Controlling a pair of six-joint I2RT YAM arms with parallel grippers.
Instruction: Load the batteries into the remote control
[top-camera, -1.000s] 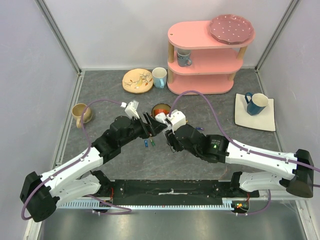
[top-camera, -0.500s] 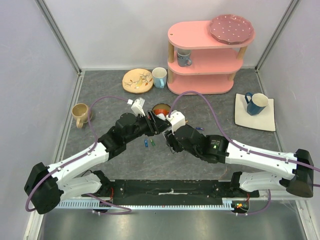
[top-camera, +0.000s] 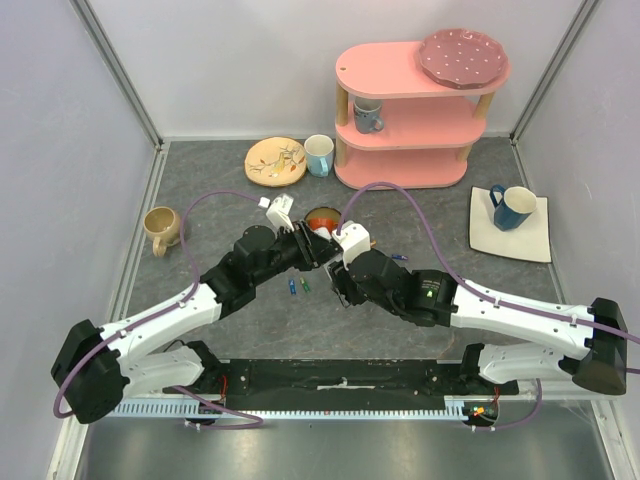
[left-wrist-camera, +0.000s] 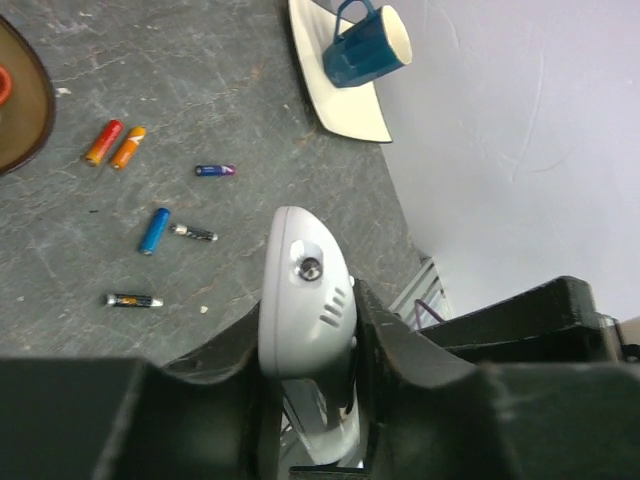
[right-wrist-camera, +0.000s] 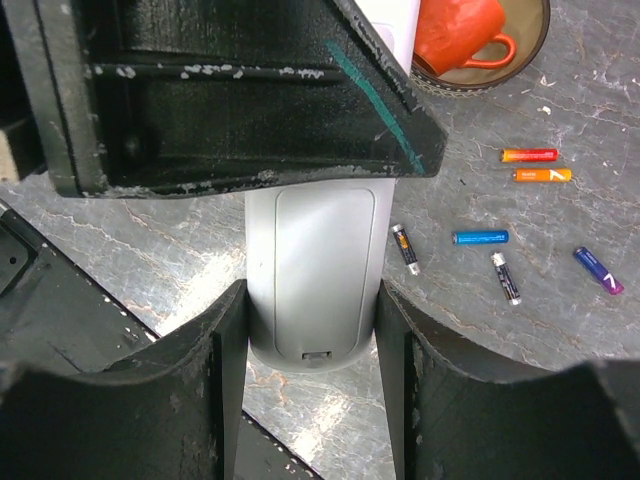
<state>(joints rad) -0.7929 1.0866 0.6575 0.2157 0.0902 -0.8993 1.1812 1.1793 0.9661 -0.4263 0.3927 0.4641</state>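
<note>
No batteries (right-wrist-camera: 480, 237) loaded yet.
Left gripper (left-wrist-camera: 305, 345) and right gripper (right-wrist-camera: 310, 322) both clamp the remote control (right-wrist-camera: 310, 255); batteries lie on the desk (right-wrist-camera: 560, 335).

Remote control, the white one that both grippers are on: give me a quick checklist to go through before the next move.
1. Right gripper grip on the slim white plastic remote control: ok, its fingers press both long sides.
2. Left gripper grip on the same remote: ok, closed on it.
3. Battery cover open: not ok, the rear panel sits flush with its latch shut.
4. Small cylindrical batteries available: ok, eight lie loose and apart on the grey marbled table.
5. A free gripper to pick one up: not ok, both hold the remote.
6. Polarity marks inside the compartment: cannot tell.
</note>
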